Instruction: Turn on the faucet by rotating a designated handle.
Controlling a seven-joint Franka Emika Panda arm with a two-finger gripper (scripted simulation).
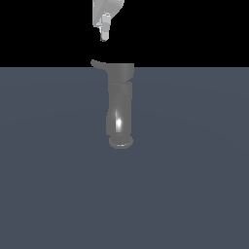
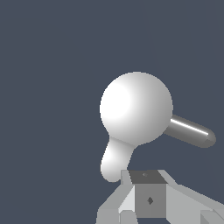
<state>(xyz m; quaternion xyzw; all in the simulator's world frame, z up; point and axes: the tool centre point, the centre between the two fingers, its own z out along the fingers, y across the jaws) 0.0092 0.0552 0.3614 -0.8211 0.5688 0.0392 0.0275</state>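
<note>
Pincer hangs above faucet, apart from it, nothing between fingers; open or closed cannot be told. Handle just below pincer tip, gap between, jutting toward exterior view's left from faucet cap. Faucet upright on blue-grey surface, round base flange at bottom. Wrist view: white rounded cap, handle near pincer.

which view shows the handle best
The exterior view: the handle shows side-on, a thin lever sticking out from the faucet cap toward that view's left, below the gripper. The wrist view looks down on the cap, where the handle is a pale foreshortened stub.
</note>
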